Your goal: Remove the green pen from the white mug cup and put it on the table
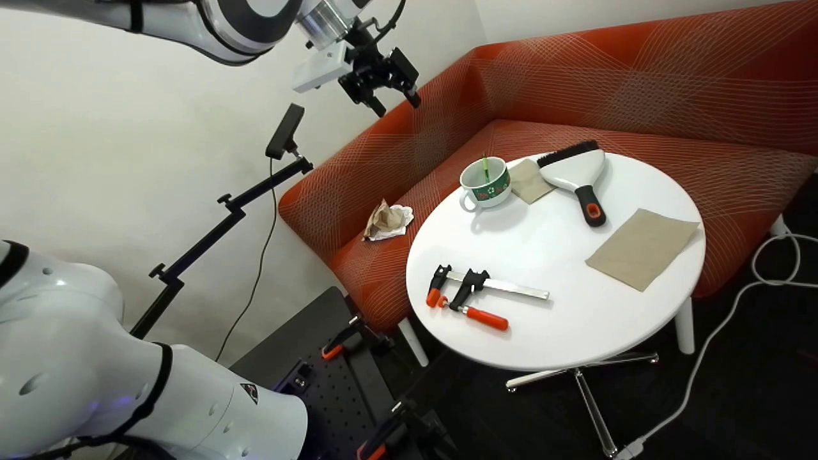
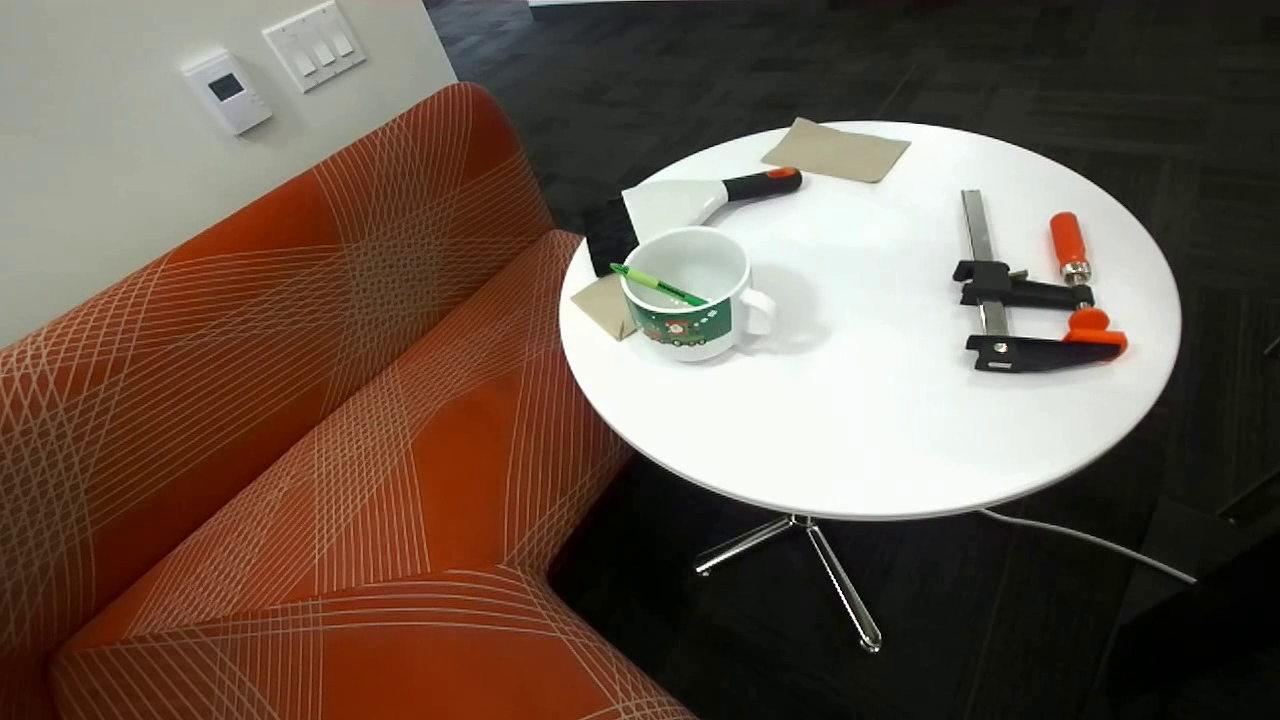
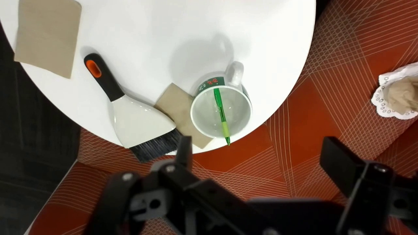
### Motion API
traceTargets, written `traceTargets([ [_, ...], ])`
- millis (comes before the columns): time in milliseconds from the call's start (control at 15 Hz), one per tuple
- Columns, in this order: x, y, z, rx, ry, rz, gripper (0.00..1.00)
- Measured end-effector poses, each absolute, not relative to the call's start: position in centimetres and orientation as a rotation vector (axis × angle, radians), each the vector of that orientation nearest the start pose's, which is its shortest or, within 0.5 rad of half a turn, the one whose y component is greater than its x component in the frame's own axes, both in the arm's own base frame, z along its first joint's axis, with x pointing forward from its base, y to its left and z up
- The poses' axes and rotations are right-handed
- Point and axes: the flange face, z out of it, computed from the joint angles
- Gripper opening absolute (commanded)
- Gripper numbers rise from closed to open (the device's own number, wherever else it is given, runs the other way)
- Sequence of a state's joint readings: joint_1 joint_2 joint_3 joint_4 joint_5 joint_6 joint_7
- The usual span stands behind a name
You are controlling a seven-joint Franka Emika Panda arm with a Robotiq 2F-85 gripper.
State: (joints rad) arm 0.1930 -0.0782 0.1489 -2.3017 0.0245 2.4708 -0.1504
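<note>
Green pen (image 3: pixel 222 112) leans in mug (image 3: pixel 235 109), one end past rim. Wrist view, mug as clock centre: that end near 6 o'clock, brush (image 3: pixel 140 120) at 9, larger paper (image 3: pixel 49 36) toward 10, crumpled paper (image 3: pixel 405 94) on sofa (image 3: pixel 310 120) at 3. Gripper (image 3: pixel 258 147) fingers (image 3: pixel 184 151) spread wide, seen near 7 and 4. In both exterior views mug stands upright on table (image 2: pixel 850 400), clamp (image 2: pixel 990 282) well apart.

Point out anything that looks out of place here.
Crumpled brown paper lies on white lacy paper on the sofa, looking like litter. The green pen leans in the white mug, an odd spot for a pen. The black bristles of the brush overhang the table. I see no spill or damage.
</note>
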Motion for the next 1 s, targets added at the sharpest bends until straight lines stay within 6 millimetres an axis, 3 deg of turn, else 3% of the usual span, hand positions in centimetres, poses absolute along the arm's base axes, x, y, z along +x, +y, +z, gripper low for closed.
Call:
traceTargets([
  [333,49.5,17.7,40.5,-2.999,-0.729,-0.392,1.0],
  [533,50.6,18.0,40.0,-2.971,-0.734,-0.509,1.0],
  [733,52.3,18.4,37.2,-2.929,-0.79,-0.616,1.0],
  [1000,54.7,19.1,31.9,-2.877,-0.902,-0.616,1.0],
])
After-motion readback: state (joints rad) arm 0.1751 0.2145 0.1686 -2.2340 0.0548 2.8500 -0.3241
